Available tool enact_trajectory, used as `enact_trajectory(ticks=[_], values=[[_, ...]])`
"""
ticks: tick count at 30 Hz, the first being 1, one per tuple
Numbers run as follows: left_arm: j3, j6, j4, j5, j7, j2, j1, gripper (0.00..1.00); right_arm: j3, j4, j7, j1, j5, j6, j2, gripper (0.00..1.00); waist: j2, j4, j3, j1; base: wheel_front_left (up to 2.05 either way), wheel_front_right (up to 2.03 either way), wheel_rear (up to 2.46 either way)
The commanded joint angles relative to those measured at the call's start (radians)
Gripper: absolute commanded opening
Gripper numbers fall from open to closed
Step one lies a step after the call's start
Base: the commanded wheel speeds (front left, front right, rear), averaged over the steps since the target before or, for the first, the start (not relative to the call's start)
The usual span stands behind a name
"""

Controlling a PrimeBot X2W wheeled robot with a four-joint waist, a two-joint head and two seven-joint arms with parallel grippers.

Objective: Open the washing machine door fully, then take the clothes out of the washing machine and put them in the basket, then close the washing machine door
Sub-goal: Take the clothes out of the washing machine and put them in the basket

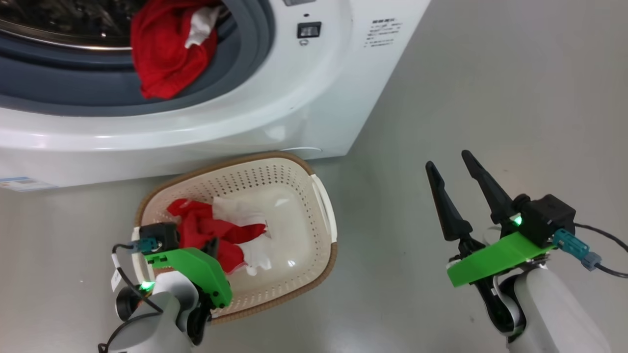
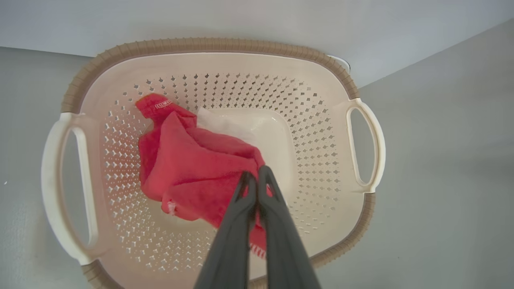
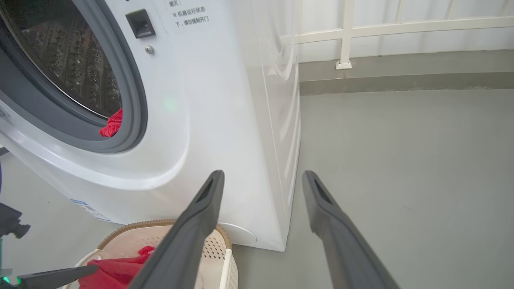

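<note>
Laundry lies in two places here. We see a big white boxy front-loading washing machine [image 1: 319,98] standing on the grey floor [image 1: 490,98], its round opening ringed by a grey rubber gasket [image 1: 248,59]. A bright red soft fabric bundle [image 1: 162,59] with a white patch hangs over the lower lip of that gasket, partly inside the steel perforated drum [image 3: 68,56]. Just in front of the washing machine sits a small cream-white perforated plastic basket [image 1: 265,184] with a brown woven-look rim and white side handles, its far rim close to the machine's base. Inside the basket lies a second bright red garment [image 2: 192,168] with white parts, crumpled toward the side nearest our left arm. Our left end effector [image 2: 253,172] reaches down into the basket with its two dark fingers pressed tight together, pinching a fold of the red garment, whose creases gather at the fingertips. Our right end effector [image 1: 448,159] hovers above bare floor to the right of the basket, well apart from it, its fingers spread wide and holding nothing. In the right wrist view, a pale railing [image 3: 345,36] runs along the wall beyond the machine.
</note>
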Motion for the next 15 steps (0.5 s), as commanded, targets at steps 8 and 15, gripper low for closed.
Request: enact_trajectory(ticks=[8,15], values=[[-0.027,0.053,0.072,-0.039,0.002,0.021,-0.031,0.08,0.030,-0.018,-0.006,-0.035,0.021,0.006,0.008,1.00,0.0000,-0.062,0.048,0.0000,0.00,0.00,0.00],[-0.029,0.063,0.088,-0.040,-0.040,0.023,-0.036,1.00,0.023,-0.011,-0.006,-0.034,0.020,0.006,0.012,1.00,0.0000,-0.066,0.042,0.0000,0.00,0.00,0.00]])
